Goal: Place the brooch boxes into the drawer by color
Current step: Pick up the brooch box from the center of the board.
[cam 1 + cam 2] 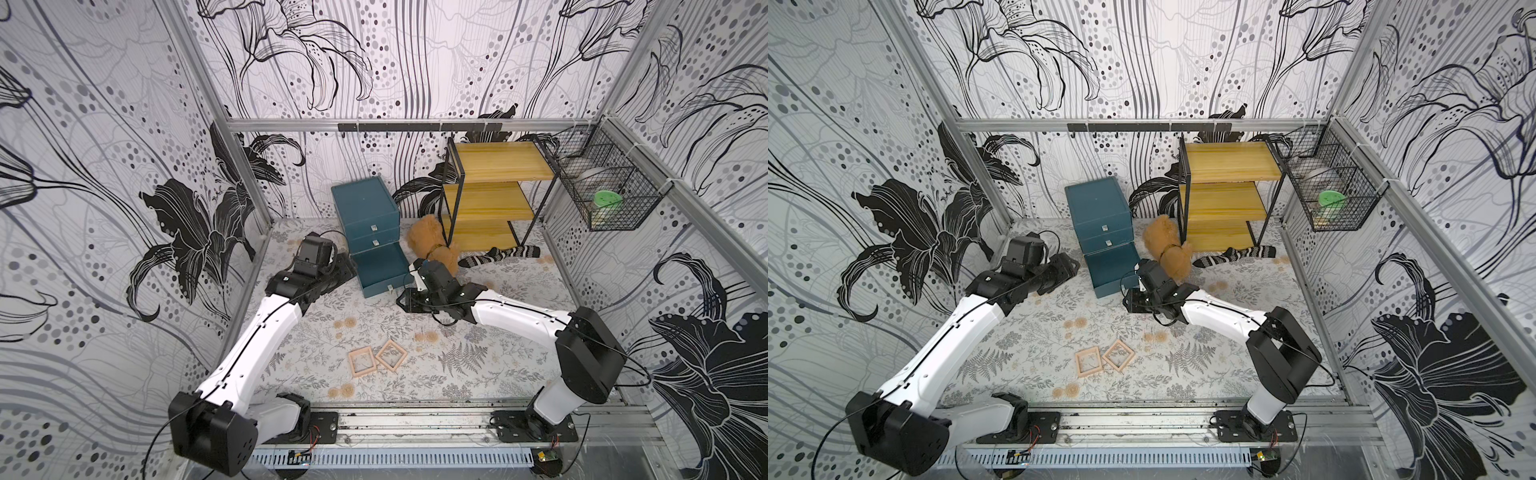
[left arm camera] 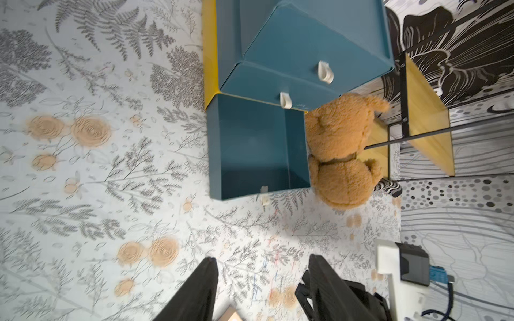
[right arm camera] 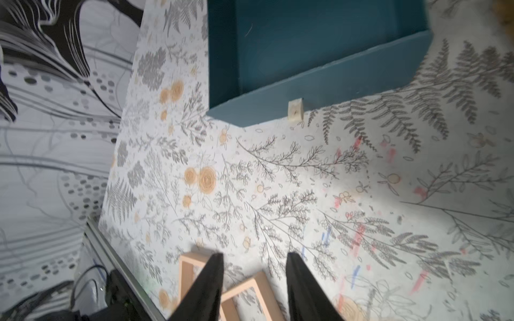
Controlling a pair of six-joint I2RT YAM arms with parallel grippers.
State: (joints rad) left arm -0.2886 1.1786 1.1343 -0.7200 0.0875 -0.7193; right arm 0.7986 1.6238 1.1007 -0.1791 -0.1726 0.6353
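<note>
Only the bottom drawer (image 1: 380,268) is pulled out, showing blue floor; left tool (image 2: 261,258) and right tool (image 3: 255,254) gape.

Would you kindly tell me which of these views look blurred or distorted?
Both top views are sharp, though wide-angle, the walls leaning outward; the left wrist view slightly smears the tablecloth; the right wrist view is softest, blurring the open drawer and the right claw.
</note>
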